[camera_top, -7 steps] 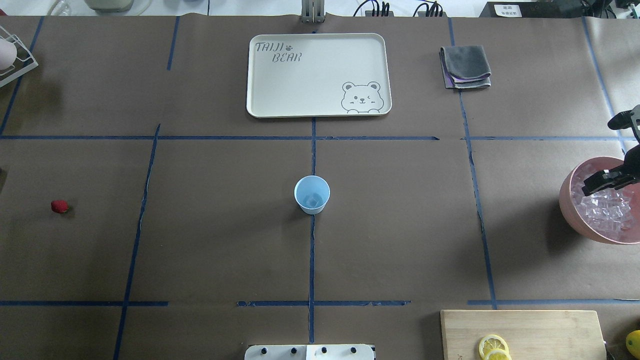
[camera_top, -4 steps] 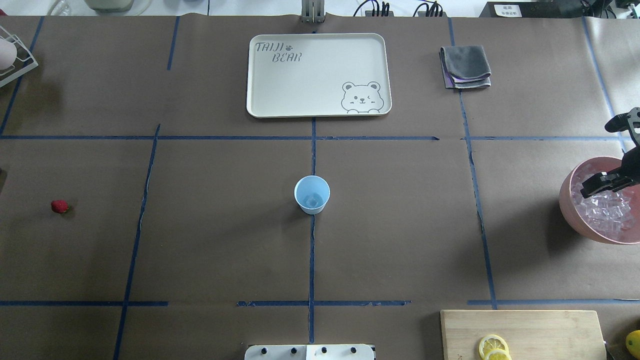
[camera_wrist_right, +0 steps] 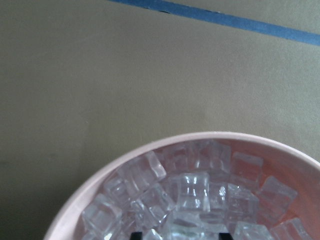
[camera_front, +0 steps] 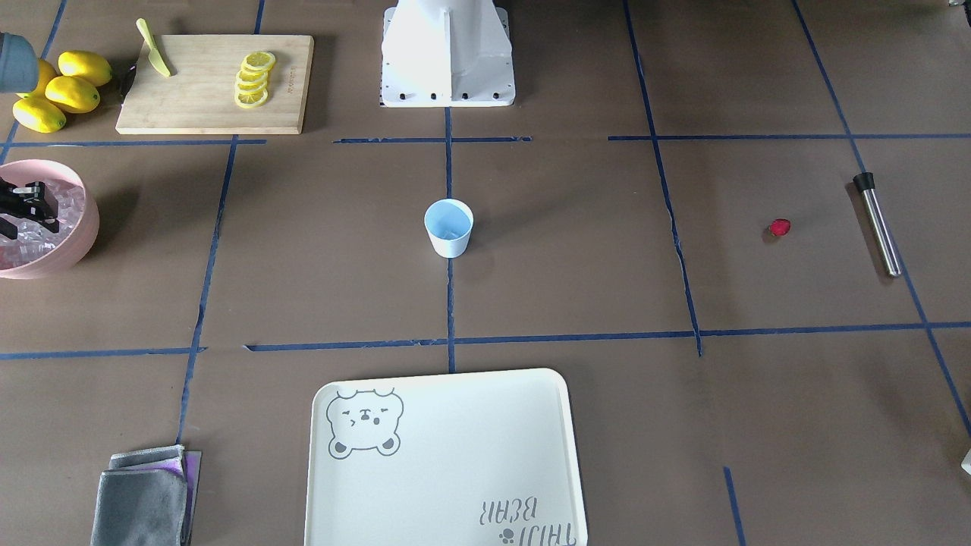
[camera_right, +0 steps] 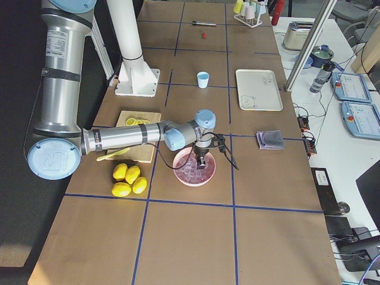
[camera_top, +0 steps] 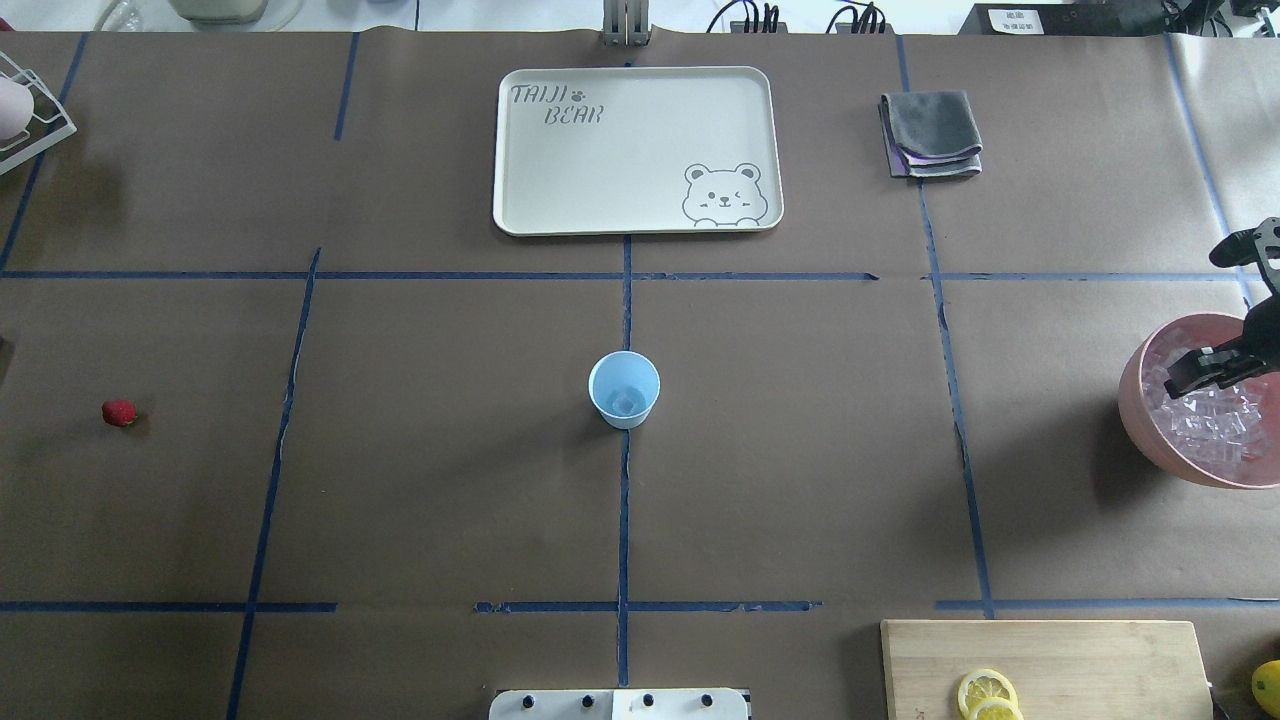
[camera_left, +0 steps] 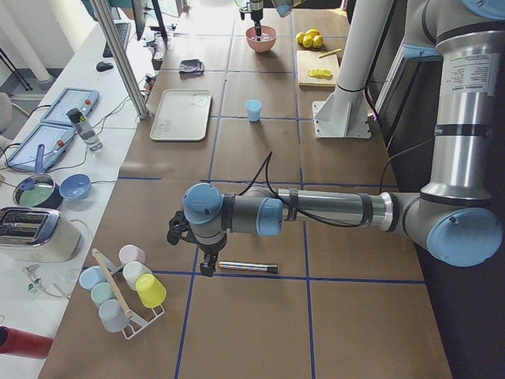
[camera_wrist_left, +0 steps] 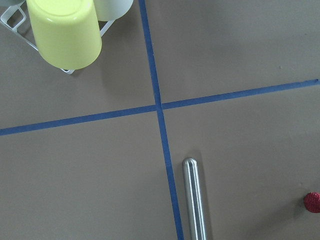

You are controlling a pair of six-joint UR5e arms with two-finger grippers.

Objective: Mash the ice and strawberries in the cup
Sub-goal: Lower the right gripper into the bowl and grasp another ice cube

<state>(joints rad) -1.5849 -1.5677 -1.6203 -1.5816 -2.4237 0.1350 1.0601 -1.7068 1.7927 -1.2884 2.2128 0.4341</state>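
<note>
Centrally, small pale-blue tapered cup (camera_top: pixel 604 392)

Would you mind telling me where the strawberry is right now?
In the overhead view the strawberry lies at the far left, level with the cup.

Pink bowl (camera_top: pixel 1130 415): cut by overhead view's edge.
My right fingertips (camera_wrist_right: pixel 136 235): cropped at wrist view's bottom.
Cup (camera_top: pixel 603 380) contents: indistinct.

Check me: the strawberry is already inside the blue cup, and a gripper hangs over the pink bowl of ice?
No: the strawberry lies on the table, far from the blue cup, per the overhead view. The right gripper does hang over the pink bowl of ice.
</note>
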